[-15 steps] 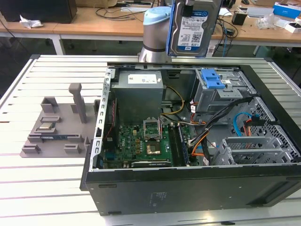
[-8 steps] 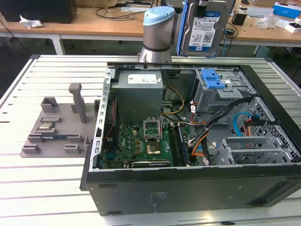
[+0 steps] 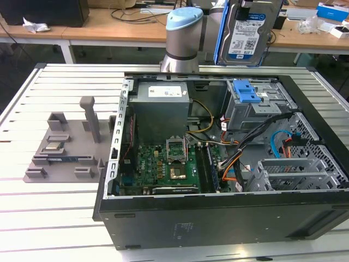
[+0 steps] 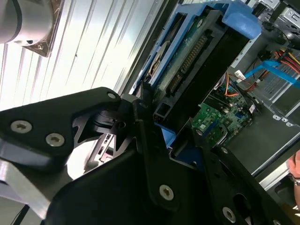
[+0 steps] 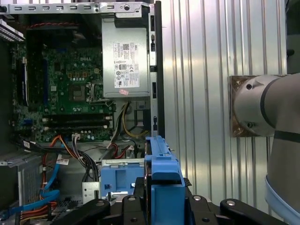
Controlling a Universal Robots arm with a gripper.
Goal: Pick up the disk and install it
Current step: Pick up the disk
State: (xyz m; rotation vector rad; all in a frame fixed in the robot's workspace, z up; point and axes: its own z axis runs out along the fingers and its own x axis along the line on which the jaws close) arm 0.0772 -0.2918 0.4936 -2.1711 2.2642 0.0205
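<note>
We see the gripper (image 4: 165, 125) shut on the disk (image 4: 199, 56) — its black fingers (image 4: 143, 117) clamp it from both sides, and the blue rail frame runs along the drive's edges. In the first wrist view the disk (image 5: 161, 171) shows edge-on, standing up out of the gripper (image 5: 161, 208).

In the exterior view the disk (image 3: 246, 33) hangs upright in the air with its label towards the camera. It is above the far side of the open computer case (image 3: 218, 218) and clear of it. Below it sits the drive cage (image 3: 256, 109), with a bare blue bracket (image 3: 245, 90) resting on top.

To the exterior view's left of the cage is the grey power supply (image 3: 161, 103), and nearer the camera lies the green motherboard (image 3: 163, 164). Orange and blue cables (image 3: 278, 144) trail across the case floor beside the cage.

The case lies on its side on a slatted metal table (image 3: 65, 82). A grey fixture (image 3: 71, 147) stands on the table to the exterior view's left of the case — just beside its wall. The arm's base (image 3: 182, 33) rises behind the case.
</note>
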